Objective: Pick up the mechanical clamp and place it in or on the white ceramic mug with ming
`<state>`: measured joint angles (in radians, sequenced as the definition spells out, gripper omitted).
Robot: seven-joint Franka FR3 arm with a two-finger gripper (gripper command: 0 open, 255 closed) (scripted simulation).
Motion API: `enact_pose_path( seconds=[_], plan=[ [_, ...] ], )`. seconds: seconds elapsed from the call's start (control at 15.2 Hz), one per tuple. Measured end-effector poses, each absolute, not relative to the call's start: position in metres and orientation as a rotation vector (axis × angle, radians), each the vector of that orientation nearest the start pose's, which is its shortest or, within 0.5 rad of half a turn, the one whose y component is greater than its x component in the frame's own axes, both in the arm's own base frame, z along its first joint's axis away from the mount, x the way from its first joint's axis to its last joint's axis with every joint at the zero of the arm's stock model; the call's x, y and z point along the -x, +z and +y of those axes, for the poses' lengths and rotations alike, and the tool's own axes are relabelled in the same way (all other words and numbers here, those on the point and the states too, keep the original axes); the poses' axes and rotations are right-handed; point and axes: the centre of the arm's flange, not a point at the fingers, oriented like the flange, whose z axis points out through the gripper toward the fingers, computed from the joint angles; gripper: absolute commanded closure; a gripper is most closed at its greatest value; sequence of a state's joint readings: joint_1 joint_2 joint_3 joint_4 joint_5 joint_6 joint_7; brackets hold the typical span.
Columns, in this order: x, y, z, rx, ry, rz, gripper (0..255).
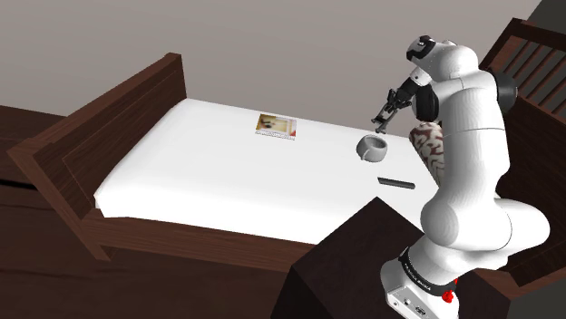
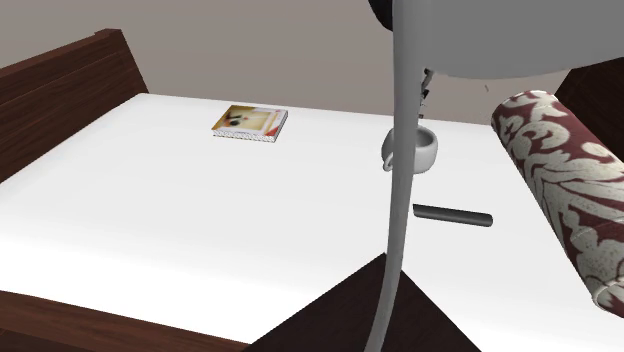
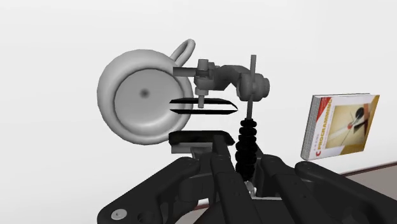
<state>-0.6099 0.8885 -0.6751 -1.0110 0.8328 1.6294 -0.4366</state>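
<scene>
The mechanical clamp (image 3: 222, 86) is a grey screw frame with a black ribbed handle. My gripper (image 3: 233, 163) is shut on it near that handle. A grey-white mug (image 3: 143, 97) stands upright on the white bed, mouth open, just beside the clamp's jaws along the gripper's line of sight. In the shoulder view the gripper (image 1: 384, 112) hangs tilted a little above the mug (image 1: 372, 146), with the clamp (image 1: 388, 104) in it. In the second exterior view the mug (image 2: 423, 148) sits partly behind the arm's grey link.
A picture book (image 1: 276, 126) lies on the white mattress (image 1: 200, 172) beyond the mug. A black bar (image 1: 396, 183) lies near the mug, toward the stand. A red patterned bolster (image 2: 565, 180) runs along the second exterior view's right. A dark wooden bed frame (image 1: 109, 118) rims the mattress.
</scene>
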Motion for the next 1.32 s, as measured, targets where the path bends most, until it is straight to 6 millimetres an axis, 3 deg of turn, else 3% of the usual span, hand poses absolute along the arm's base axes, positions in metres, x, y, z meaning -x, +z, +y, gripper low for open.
enact_pose_path(
  seconds=[1.06,1.32],
  plan=[
    [-0.452,0.289,-0.612,2.617,-0.207,1.074,255],
    [-0.450,0.283,-0.612,2.617,-0.207,1.074,255]
  ],
)
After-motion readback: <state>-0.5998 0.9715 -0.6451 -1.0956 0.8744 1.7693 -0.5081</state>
